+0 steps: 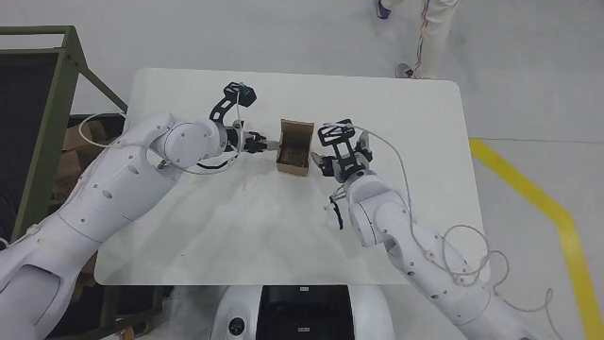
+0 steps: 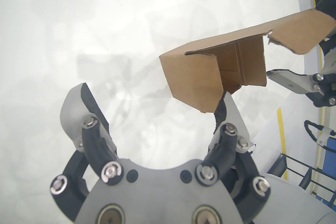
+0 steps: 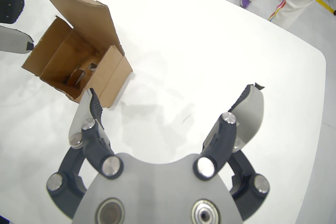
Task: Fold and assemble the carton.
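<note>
1 cardboard carton (image 1: 294, 146), top open w/ flaps up, sits mid white counter (image 1: 283, 236) btwn 2 claws. Left claw (image 2: 155, 93) spread wide, one finger at carton's wall. Right claw (image 3: 172, 91) also spread, gripping nothing, one finger by a flap.

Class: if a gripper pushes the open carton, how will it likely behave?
Probably light: the carton is thin, empty cardboard, so it may slide on the smooth table. Its unfolded flaps likely bend before the body moves.
</note>
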